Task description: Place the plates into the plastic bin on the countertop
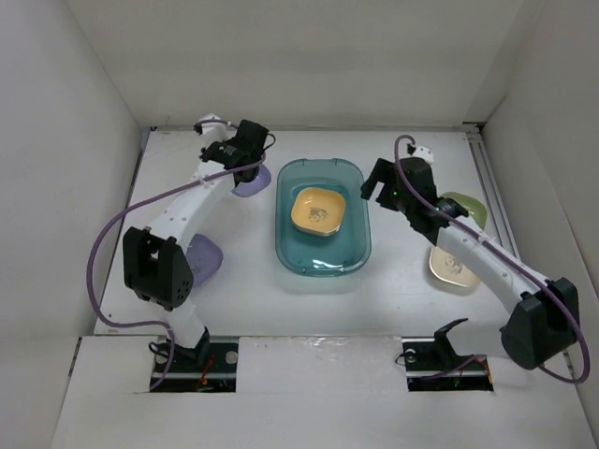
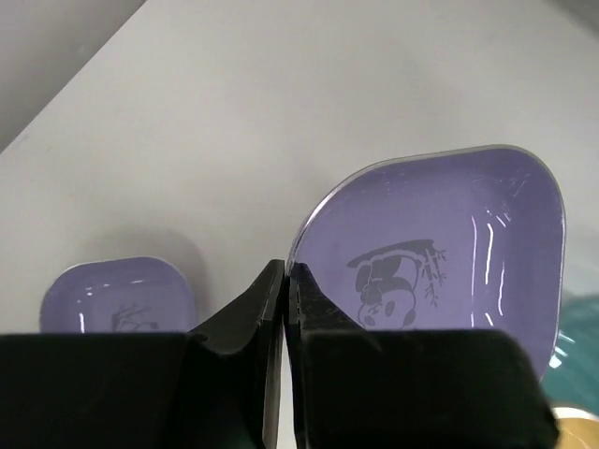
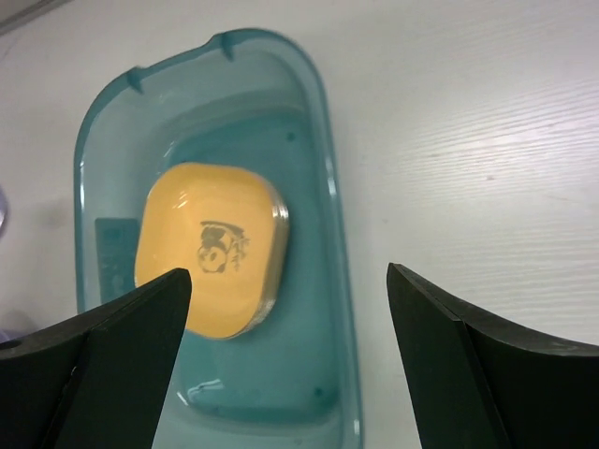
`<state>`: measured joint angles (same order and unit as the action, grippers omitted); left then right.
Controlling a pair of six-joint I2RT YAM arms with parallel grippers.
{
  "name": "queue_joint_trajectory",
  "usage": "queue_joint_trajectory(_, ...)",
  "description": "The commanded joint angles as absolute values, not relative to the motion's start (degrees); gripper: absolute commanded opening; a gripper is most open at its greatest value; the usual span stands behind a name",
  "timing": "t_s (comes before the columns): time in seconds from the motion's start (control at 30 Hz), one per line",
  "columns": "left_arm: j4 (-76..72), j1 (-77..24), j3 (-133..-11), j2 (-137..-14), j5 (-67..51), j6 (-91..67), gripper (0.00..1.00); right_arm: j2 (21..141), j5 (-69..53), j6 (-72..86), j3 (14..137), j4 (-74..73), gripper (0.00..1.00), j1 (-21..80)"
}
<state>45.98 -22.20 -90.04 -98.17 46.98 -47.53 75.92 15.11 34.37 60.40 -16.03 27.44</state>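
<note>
We find the left claw (image 2: 285, 273) clenched on the rim of a purple plate (image 2: 449, 234). A second purple plate (image 2: 117, 297) lies apart on the desk (image 2: 234, 122). The right claw (image 3: 289, 273) is released, just beside the plastic bin (image 3: 281, 374), which holds a yellow-orange plate (image 3: 206, 248).

No words, numbers or brand marks can be read anywhere. There is a dark drawing of a panda with bamboo at the centre of the purple plate (image 2: 440, 253), right of frame, and of the yellow plate (image 3: 211, 248). The second purple plate (image 2: 117, 295), lower left, bears a motif too blurred to tell.
</note>
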Motion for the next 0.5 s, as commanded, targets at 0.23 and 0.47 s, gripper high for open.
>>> queue_joint_trajectory(0.23,27.61,-30.94,-95.98,-91.14,27.23,-23.05,0.00,63.11,12.22,28.92,56.87,-18.72,0.92,14.51)
queue_joint_trajectory(0.47,22.24,-30.94,-93.43,-96.75,7.57,-18.19,0.00,57.13,7.65,26.64,55.63,-22.23,0.92,4.75)
